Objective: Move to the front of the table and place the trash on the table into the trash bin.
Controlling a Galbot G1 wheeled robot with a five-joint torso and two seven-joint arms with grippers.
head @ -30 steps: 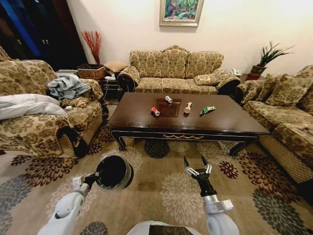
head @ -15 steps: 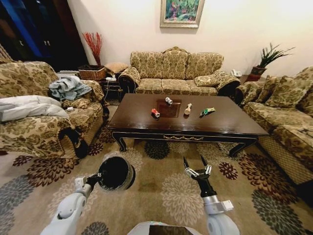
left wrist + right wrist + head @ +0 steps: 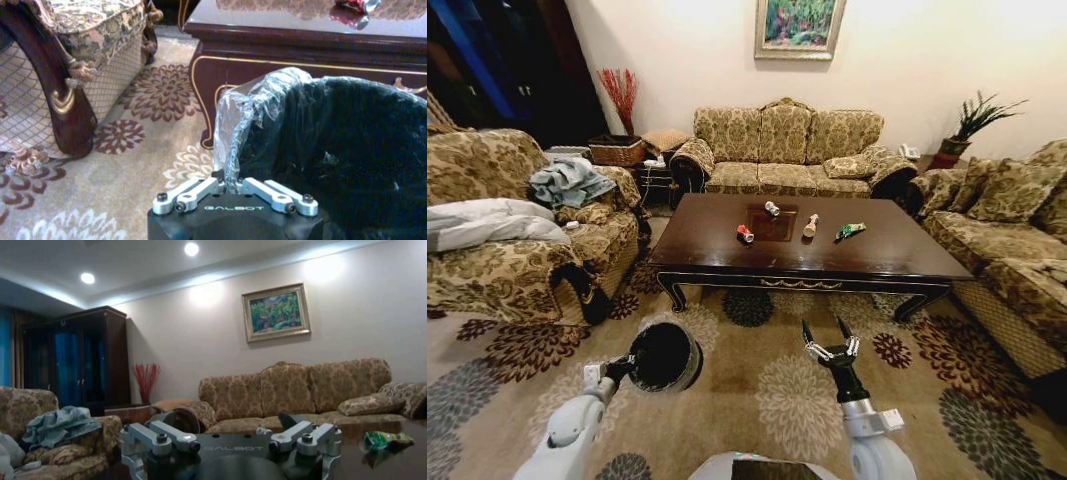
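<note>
Black and plastic-lined, the trash bin (image 3: pixel 663 356) hangs at the near left, off the carpet, its rim pinched by the left gripper (image 3: pixel 232 192) (fingers pressed together on the liner). Just to its right, the right gripper (image 3: pixel 830 340) is raised with fingers spread and nothing between them. Farther off, the dark wooden table (image 3: pixel 887 255) carries all four pieces: red-and-white can (image 3: pixel 744 233), silver-white piece (image 3: pixel 772 208), tan bottle (image 3: pixel 810 224) and green wrapper (image 3: pixel 850 231). The robot appears short of the table's near edge, so nothing is binned yet and every pick remains.
</note>
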